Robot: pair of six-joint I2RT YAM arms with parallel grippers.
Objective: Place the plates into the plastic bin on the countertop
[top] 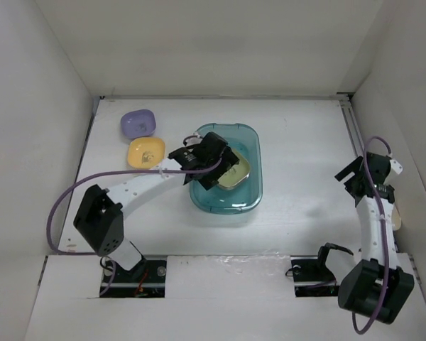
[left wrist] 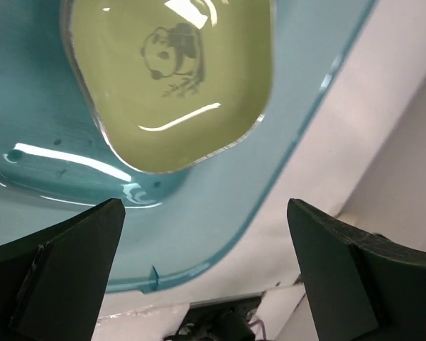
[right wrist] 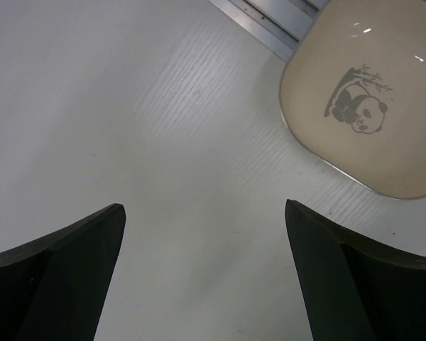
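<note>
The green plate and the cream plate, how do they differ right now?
Colour: the green plate is light yellow-green, the cream plate pale beige. Place: the green plate lies inside the plastic bin; the cream plate sits on the bare countertop, beside a metal rail. Both are shallow, rounded-square and glossy, with a grey panda print.

On the white table (top: pixel 305 142): teal plastic bin (top: pixel 227 203) mid-table, purple plate (top: pixel 138 123) and orange-yellow plate (top: pixel 145 152) just left of it, cream plate (right wrist: pixel 369 99) far right.
</note>
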